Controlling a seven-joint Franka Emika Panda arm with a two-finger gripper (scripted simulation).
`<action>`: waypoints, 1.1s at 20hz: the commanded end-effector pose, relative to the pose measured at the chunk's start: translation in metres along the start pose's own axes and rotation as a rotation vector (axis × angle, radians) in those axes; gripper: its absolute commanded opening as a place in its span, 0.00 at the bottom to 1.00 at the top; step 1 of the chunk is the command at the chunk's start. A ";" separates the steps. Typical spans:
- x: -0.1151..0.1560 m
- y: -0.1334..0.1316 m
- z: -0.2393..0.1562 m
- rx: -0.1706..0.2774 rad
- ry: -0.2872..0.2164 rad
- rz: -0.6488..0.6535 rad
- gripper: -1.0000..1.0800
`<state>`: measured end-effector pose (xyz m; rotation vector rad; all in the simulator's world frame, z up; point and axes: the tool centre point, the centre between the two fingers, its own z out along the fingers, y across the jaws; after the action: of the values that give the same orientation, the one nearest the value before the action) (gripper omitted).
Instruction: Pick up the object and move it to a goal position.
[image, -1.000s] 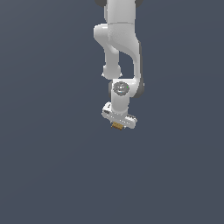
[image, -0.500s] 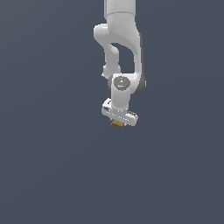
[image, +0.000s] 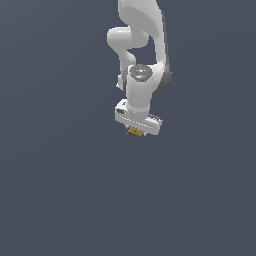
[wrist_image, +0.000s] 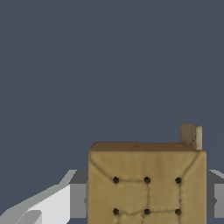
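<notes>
The object (image: 134, 132) is a small tan-brown block, narrower than the white gripper (image: 134, 134), and it peeks out just under the hand in the exterior view. In the wrist view the object (wrist_image: 146, 183) fills the foreground, showing a quilted face with a grid of dark dots and a small tan tab at one corner. Grey fingers (wrist_image: 78, 199) press against both of its sides, so the gripper is shut on it. The block hangs in the grip over the plain dark floor. No mark for a goal position shows in either view.
The white arm (image: 142, 50) reaches down from the exterior view's upper edge. Around it is only a uniform dark grey-blue floor (image: 60, 190).
The hand and wrist have moved up in the exterior view, more so in the last half second, carrying the block along. The grip is unchanged.
</notes>
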<state>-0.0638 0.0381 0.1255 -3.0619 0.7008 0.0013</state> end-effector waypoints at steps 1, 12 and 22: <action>0.002 -0.001 -0.028 0.000 0.001 0.000 0.00; 0.012 -0.005 -0.145 -0.001 0.001 0.001 0.00; 0.022 -0.011 -0.241 -0.001 0.001 0.000 0.00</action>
<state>-0.0402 0.0381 0.3534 -3.0624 0.7022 -0.0016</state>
